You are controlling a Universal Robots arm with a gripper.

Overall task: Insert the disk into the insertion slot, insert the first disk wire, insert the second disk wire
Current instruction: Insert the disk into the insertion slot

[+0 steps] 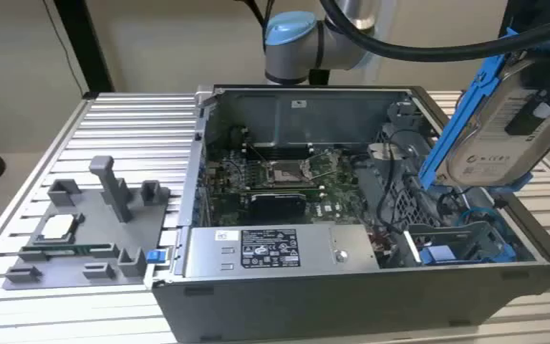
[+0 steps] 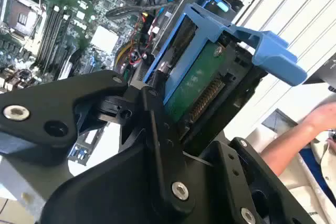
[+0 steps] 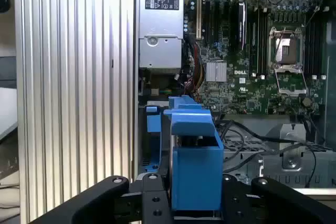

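Bearing the case (image 1: 351, 304), ribbed table (image 1: 132, 132); jaws grip disk (image 1: 493, 147).

In the exterior view the arm (image 1: 292, 34) shows a grey joint with a blue cap at top centre, and its wrist end reaches high toward the exterior view's right. There the gripper (image 1: 528, 107) carries the disk (image 1: 490, 147), which is tilted steeply, almost on edge. In both wrist views the gripper's black linkage spreads out on either side, and the jaws are closed in against the disk's blue frame. One jaw's contact is partly hidden in the second wrist view, so it only appears to press the frame's side.
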